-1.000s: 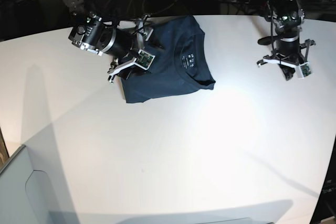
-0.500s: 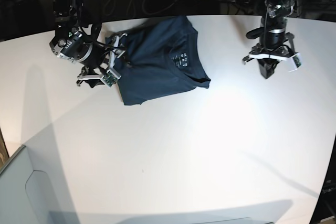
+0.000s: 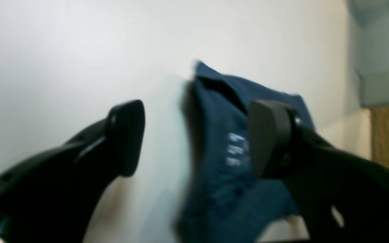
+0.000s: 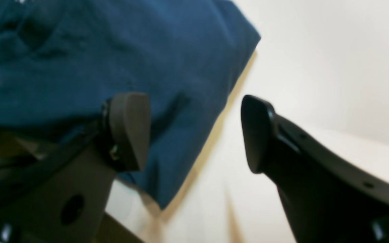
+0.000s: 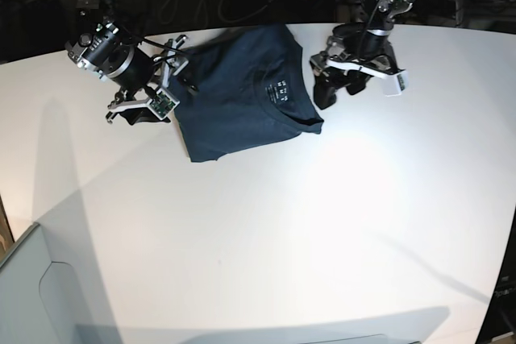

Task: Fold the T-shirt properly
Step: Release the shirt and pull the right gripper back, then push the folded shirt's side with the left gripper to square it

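Folded T-shirt [image 5: 242,94] on table [image 5: 282,231] — left gripper [image 3: 194,138], right gripper [image 4: 194,131] both spread, empty.

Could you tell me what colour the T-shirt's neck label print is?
White, on the dark navy-teal T-shirt; clearest in the base view.

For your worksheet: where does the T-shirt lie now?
In the base view the T-shirt lies at the white table's far edge, between both open end effectors.
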Controlling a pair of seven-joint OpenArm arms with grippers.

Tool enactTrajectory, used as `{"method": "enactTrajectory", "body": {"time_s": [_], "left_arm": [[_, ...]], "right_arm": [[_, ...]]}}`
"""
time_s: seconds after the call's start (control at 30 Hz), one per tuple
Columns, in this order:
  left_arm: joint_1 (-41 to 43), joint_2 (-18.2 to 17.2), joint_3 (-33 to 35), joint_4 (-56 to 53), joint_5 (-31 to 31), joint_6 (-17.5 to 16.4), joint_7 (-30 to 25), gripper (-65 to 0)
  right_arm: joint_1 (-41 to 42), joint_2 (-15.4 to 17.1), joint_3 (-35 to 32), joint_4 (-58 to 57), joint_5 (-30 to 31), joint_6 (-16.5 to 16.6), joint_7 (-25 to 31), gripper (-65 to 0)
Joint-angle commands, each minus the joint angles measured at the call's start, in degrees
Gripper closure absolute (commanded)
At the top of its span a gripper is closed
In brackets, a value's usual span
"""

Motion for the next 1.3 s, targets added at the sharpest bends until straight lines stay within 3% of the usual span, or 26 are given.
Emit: {"method": "enactTrajectory", "body": {"time_s": [0.0, 0.27, 0.43, 0.57, 0.73, 0.8, 0.87, 0.9, 1.1, 1.27], "left_arm": [[0.18, 0.12, 1.23, 0.56, -0.44, -0.56, -1.31, -46.0], [-2.99, 0.03, 6.15, -9.46, -0.96, -0.56, -1.48, -46.0], [-5.36, 0.03, 8.08, -13.42, -1.05, -0.64, -1.48, -44.6], [-7.38, -0.32, 10.19, -15.70, -1.14, -0.91, -1.57, -34.3], [-8.26, -0.32, 10.37, -17.64, -0.88, -4.51, -1.48, -22.6], [-8.35, -0.32, 10.46, -18.25, -0.61, -4.60, -1.48, -14.6], [-9.49, -0.32, 10.46, -19.22, -0.52, -4.51, -1.04, -2.4], [-10.20, -0.41, 10.46, -19.92, -0.44, -4.51, -0.95, 0.0], [-15.56, -3.22, 10.90, -25.02, -0.44, -4.69, -0.43, 0.0], [-25.93, -10.08, 17.49, -29.16, -0.44, -4.95, 5.90, 0.0]], "right_arm": [[0.38, 0.40, 0.20, 0.96, 0.85, 0.45, 1.07, -40.0], [0.03, 0.58, 0.38, 0.96, 0.76, 0.45, 1.07, -40.0], [0.11, 1.11, 4.07, 0.96, 0.76, 0.45, 1.07, -40.0], [0.20, 1.11, 6.62, 1.22, 0.85, 0.45, 1.16, -40.0], [0.29, 1.11, 9.17, 1.40, 0.85, 0.45, 1.34, -40.0], [0.38, 1.11, 10.05, 1.40, 0.85, 0.45, 1.34, -40.0], [0.38, 1.11, 11.01, 1.40, 0.85, 0.45, 1.34, -40.0], [0.38, 1.11, 11.37, 1.40, 0.85, 0.45, 1.43, -40.0], [0.46, 1.02, 13.65, 1.49, 0.85, 0.45, 1.43, -39.9], [0.46, 0.93, 15.85, 1.49, 0.85, 0.45, 1.43, -39.9]]}}
